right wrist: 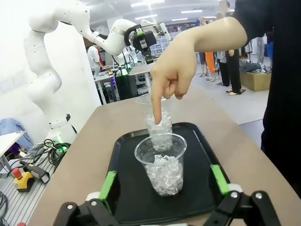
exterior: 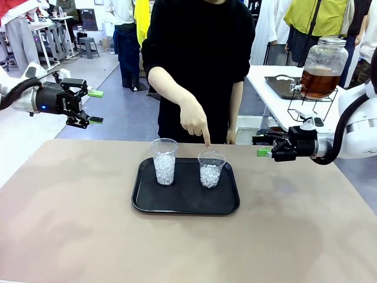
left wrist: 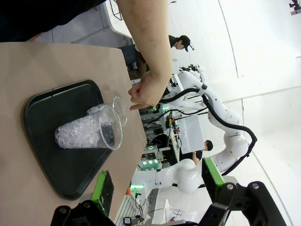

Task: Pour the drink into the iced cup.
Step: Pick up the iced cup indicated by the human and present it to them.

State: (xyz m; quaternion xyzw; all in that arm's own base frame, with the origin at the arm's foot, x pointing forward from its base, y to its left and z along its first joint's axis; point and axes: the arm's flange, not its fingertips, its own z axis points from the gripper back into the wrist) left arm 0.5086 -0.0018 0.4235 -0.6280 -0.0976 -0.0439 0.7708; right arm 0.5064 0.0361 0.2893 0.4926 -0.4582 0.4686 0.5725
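Iced cup [exterior: 211, 169] upright, mouth up, on tray [exterior: 185, 203]

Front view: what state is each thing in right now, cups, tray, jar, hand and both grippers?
taller cup: upright, holds ice, no liquid.
shorter cup: upright, holds ice, no liquid.
tray: flat, carrying both cups.
jar: lidded, partly full of amber drink.
person's hand: index finger pointing down at the shorter cup.
left gripper: open, empty.
right gripper: open, empty.
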